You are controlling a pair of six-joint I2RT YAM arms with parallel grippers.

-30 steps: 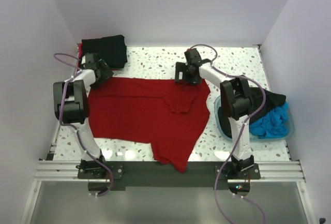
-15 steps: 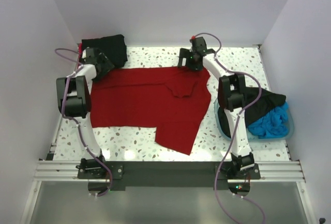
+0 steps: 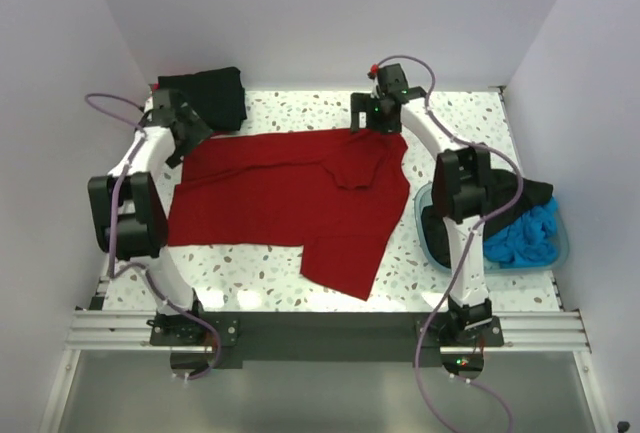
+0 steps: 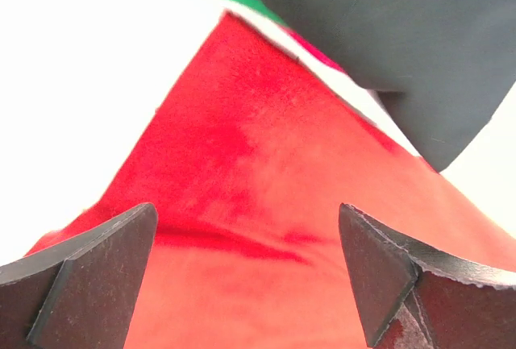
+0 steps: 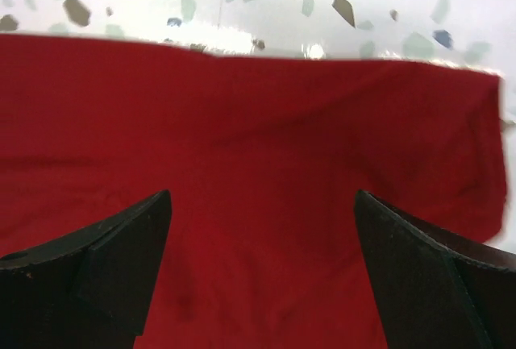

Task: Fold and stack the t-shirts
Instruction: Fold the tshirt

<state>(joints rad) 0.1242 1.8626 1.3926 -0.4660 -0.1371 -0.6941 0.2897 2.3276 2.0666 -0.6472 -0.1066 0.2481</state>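
Top external: dark red t-shirt (image 3: 290,203) is spread on the counter (image 3: 460,123). Both jaws are seen open, left gripper (image 3: 183,136) at its 10 o'clock corner, right gripper (image 3: 378,118) at 1 o'clock. Far edge should be pinched evenly before folding.

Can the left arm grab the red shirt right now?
Probably yes. The left gripper is open right over the red shirt, at its far corner, and nothing seems to be in between.
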